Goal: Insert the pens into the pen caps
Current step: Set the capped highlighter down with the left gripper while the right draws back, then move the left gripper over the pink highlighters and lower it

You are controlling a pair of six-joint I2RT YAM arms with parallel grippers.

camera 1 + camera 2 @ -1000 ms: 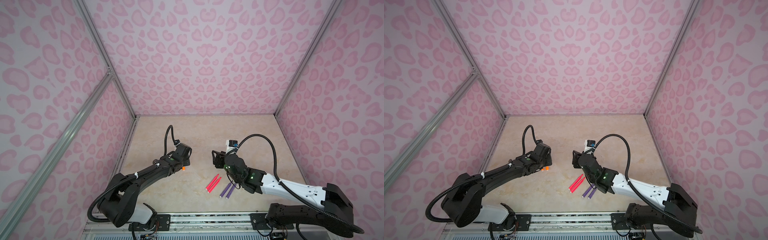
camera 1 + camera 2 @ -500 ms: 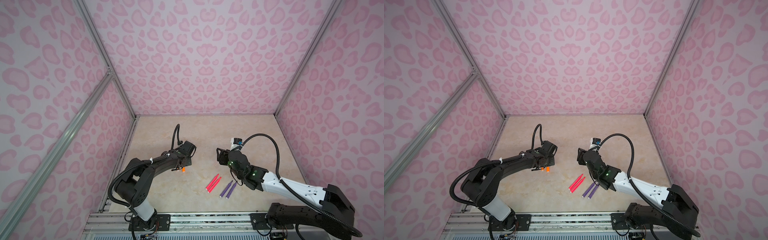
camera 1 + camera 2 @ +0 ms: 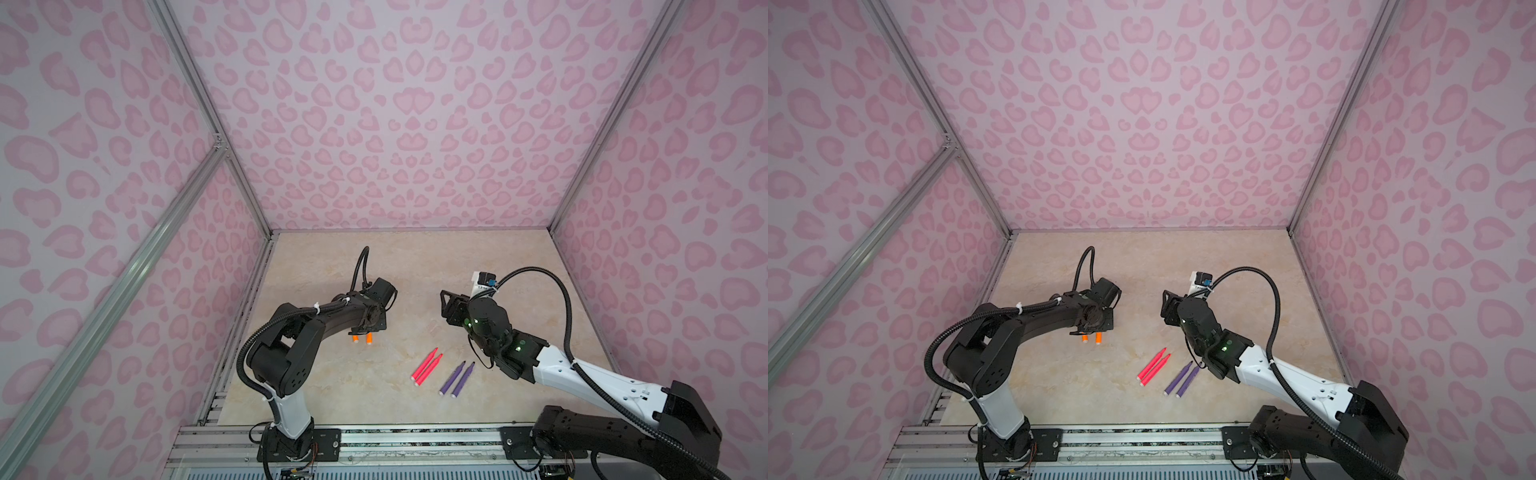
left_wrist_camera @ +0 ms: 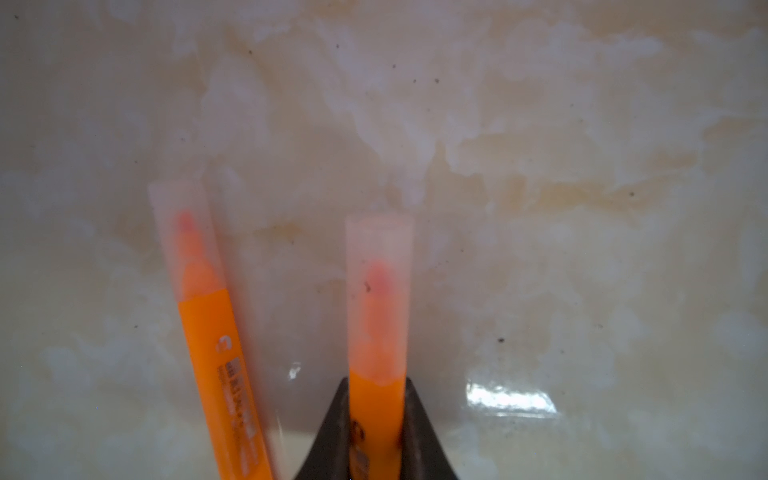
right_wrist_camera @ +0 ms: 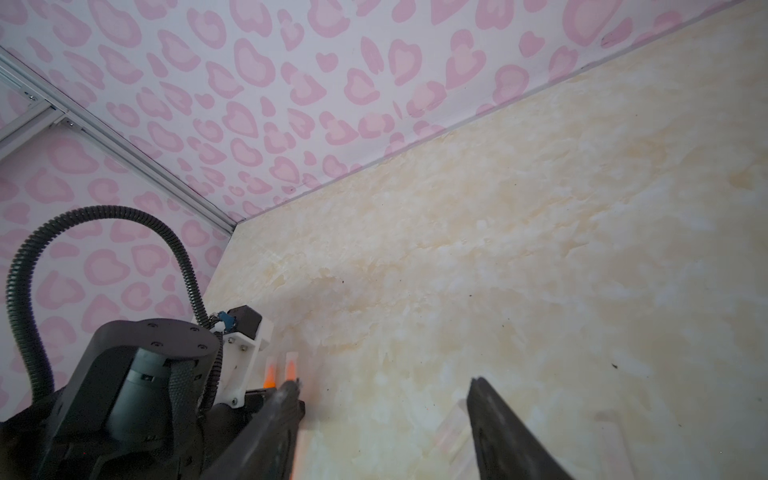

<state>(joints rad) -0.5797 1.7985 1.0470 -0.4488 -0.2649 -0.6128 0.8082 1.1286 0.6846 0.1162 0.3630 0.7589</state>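
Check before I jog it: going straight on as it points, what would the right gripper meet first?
Likely the table, short of the back wall. A clear pen cap lies by the right gripper's open jaws; depth is unclear.

In both top views the left end effector (image 3: 365, 328) is left of centre, low over the desk (image 3: 332, 266). It is clamped around the gripped pen (image 4: 376, 407), with the neighbour pen (image 4: 224, 374) just beside it, each with its tip inside a pen cap (image 4: 378, 257). Right of centre the right end effector (image 3: 446, 306) hovers with jaws apart, and a loose pen cap (image 3: 433, 328) lies just below and left of it. Lower in the frame, between the arms, the middle pair of pens (image 3: 427, 365) lies side by side, and the right pair of pens (image 3: 457, 379) lies just to its right, all tips toward the upper right.
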